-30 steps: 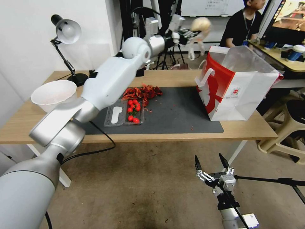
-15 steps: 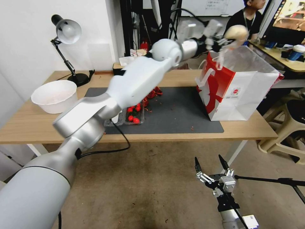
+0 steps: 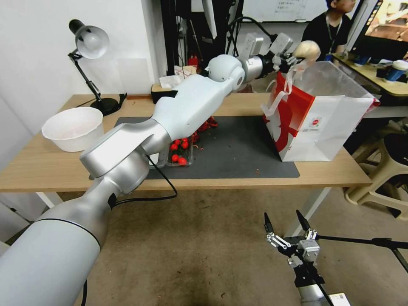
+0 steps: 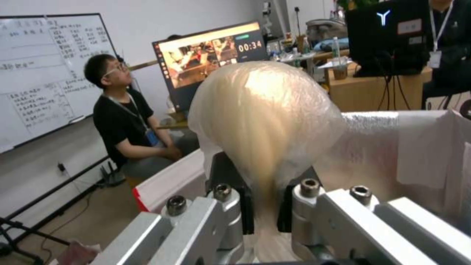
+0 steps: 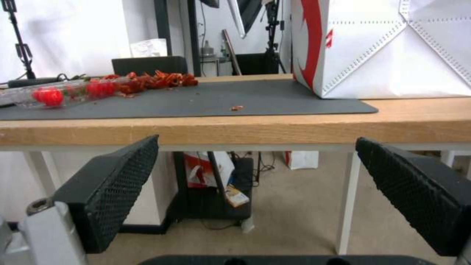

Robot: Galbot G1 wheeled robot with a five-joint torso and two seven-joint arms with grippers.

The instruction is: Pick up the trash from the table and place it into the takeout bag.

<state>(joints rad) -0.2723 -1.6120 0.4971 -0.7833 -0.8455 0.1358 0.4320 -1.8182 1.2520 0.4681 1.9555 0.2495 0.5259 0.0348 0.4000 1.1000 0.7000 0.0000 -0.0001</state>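
Now left gripper (image 3: 293,57) pinches neck of pale plastic-wrapped lump (image 3: 307,49), held above near rim of takeout bag (image 3: 323,123); opening lies below, slightly beyond. Right gripper (image 3: 285,223) spread, parked below bench (image 3: 51,170).

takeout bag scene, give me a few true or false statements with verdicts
1. The left end effector holds the pale plastic-wrapped lump above the takeout bag. True.
2. The takeout bag lies flat on the floor. False: it stands upright on the table.
3. The right end effector is open, low in front of the table. True.
4. The cherry tomatoes sit inside the white bowl. False: they are in a clear tray on the dark mat.
5. The right end effector grips the lump. False: it is empty.
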